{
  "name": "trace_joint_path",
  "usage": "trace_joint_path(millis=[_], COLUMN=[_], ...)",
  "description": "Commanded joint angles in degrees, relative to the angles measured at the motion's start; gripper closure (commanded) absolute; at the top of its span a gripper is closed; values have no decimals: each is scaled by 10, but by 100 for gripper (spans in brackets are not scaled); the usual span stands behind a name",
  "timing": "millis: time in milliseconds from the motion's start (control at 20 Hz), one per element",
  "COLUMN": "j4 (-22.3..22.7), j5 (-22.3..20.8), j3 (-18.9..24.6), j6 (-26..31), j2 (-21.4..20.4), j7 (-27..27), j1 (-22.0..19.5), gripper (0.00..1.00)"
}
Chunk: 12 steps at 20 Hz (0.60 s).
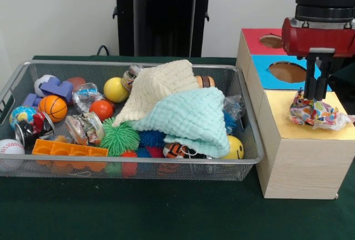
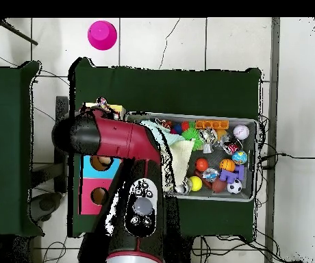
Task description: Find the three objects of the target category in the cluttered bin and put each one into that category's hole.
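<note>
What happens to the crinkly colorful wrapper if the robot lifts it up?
The crumpled wrapper under the gripper looks thin and wrinkled, so it would probably flop and keep crinkling. It likely weighs very little. Lying flat on the yellow box top, it seems unlikely to roll.

the bin (image 1: 250, 140) is silvery wire mesh; two cloths (image 1: 183, 115) in it look soft and waffle-woven (cream, mint). the box (image 1: 299, 165) shows pale wood grain — matt — and the wrapper (image 1: 316, 113) is crinkly, shiny.
</note>
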Motion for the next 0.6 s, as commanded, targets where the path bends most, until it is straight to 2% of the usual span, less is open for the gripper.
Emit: trace_joint_path(millis=[50,600], j4=[37,39], j5=[-15,-16], j3=[12,13], j6=[-13,-19], j2=[40,51], j7=[101,99], j1=[-9,-12], gripper=[100,100])
